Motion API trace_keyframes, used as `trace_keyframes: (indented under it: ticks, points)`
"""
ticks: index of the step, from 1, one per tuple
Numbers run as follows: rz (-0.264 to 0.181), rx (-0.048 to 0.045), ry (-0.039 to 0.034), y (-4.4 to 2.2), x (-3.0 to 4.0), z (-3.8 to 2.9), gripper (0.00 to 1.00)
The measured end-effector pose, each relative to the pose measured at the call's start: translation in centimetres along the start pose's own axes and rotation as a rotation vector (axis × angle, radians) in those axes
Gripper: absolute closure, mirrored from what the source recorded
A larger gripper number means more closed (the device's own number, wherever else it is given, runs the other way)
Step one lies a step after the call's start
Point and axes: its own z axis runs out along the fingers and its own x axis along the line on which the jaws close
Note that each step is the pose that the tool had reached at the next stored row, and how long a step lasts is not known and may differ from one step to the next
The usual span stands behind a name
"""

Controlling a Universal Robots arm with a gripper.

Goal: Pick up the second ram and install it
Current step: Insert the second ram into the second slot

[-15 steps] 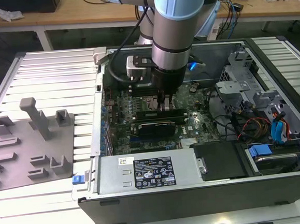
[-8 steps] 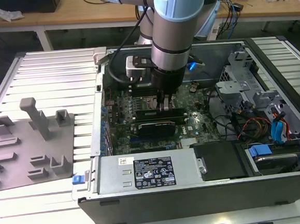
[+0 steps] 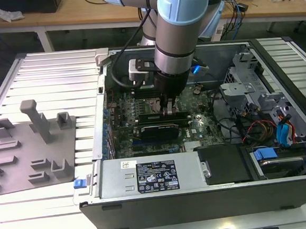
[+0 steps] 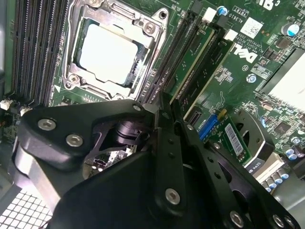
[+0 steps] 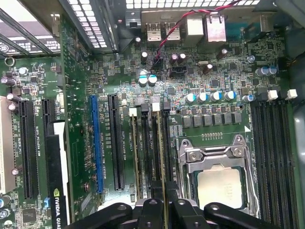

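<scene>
My black two-fingered gripper [image 3: 170, 111] hung straight down inside the open black computer case [image 3: 202, 206], just over the green motherboard [image 3: 122, 109]. In the exterior view it sat beside the square metal-framed processor socket [image 3: 148, 105], above the black graphics card [image 3: 158, 130].

The second ram [image 5: 164, 157] was a long, thin, flat green stick, and I saw it almost edge-on. In the first wrist view it showed as a narrow pale-green strip running along one of the long black memory slots [image 5: 145, 148], with the slot's white end clip [image 5: 155, 100] at its far end. Its middle ran in between my fingertips [image 5: 164, 206]. My fingers were drawn narrow around that thin edge, pinching the stick; I could not tell whether it was pressed fully down into the slot.

In the second wrist view, the stick [image 4: 190, 64] stood upright on its long edge in the slots just beside the silver-capped processor socket [image 4: 112, 50], and my black fingers [image 4: 167, 129] closed together at its middle. The stick looked slightly longer than the socket next to it. A bank of bare black slots [image 5: 274, 143] lay on the socket's other side.
</scene>
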Motion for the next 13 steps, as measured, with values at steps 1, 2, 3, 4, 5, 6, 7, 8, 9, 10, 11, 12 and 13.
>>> trace_keyframes:
  ticks: [1,2,3,4,5,6,7,8,9,10,11,12,13]
  points:
    - [0.0,0.0001,-0.0002,0.0,0.0,0.01,0.86]
    - [0.0,0.0001,-0.0002,0.0,0.0,0.01,0.86]
    - [0.0,0.0001,-0.0002,0.0,0.0,0.01,0.86]
    - [0.0,0.0,-0.0002,0.0,0.0,0.01,0.86]
    - [0.0,0.0,-0.0001,0.0,0.0,0.01,0.86]
    - [0.0,-0.0002,-0.0002,-0.04,0.0,0.06,0.86]
    - [0.0,-0.0001,0.0,-0.04,0.0,0.07,0.86]
    - [0.0,0.0,0.0,-0.04,0.0,0.07,0.86]
    - [0.0,0.0001,-0.0002,-0.05,0.01,0.1,0.86]
    - [0.0,0.0001,-0.0003,-0.06,0.02,0.12,0.86]
    - [0.0,0.0001,-0.0002,-0.06,0.03,0.15,0.86]
    - [-0.002,0.0,-0.0001,-0.06,0.03,0.17,0.86]
    - [-0.007,-0.0003,0.0002,-0.07,0.03,0.19,0.86]
